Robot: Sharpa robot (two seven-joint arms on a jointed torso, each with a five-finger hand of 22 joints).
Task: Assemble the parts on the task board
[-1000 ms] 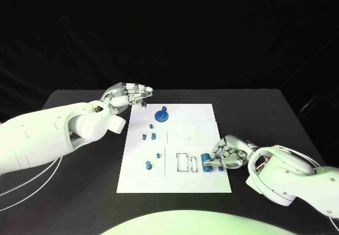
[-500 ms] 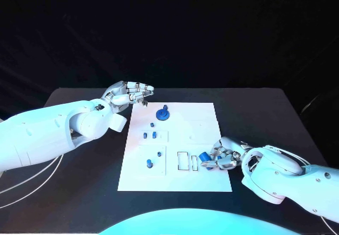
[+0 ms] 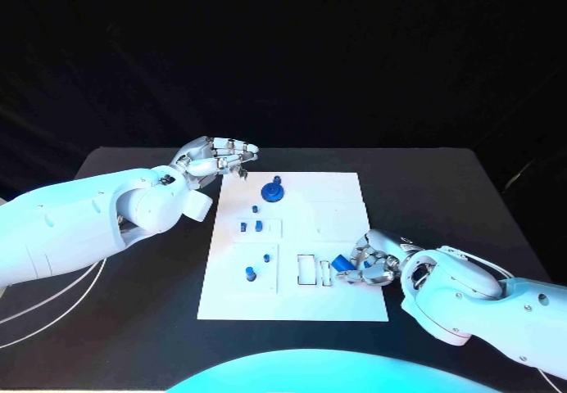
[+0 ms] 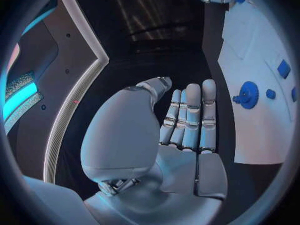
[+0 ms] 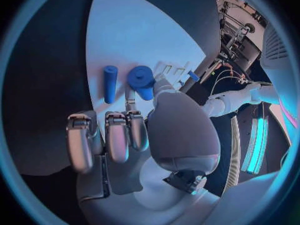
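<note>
The white task board (image 3: 319,229) lies in the middle of the black table. My right hand (image 3: 376,264) rests at the board's right edge and pinches a short blue peg (image 3: 340,262) (image 5: 142,78) between thumb and a finger. A second blue peg (image 5: 110,83) lies flat on the board beside it. Two empty slots (image 3: 315,271) sit just left of the held peg. My left hand (image 3: 219,156) hovers over the board's far left corner, fingers straight and apart from the thumb (image 4: 153,85), holding nothing.
A blue toothed disc (image 3: 272,193) (image 4: 249,94) stands near the board's far edge. Several small blue parts (image 3: 249,225) sit along the board's left half, with another (image 3: 249,273) nearer me. Black table (image 3: 449,188) surrounds the board.
My right hand has stayed closed on one blue peg and moved a little down, towards the slots. The left hand has stayed where it was.
</note>
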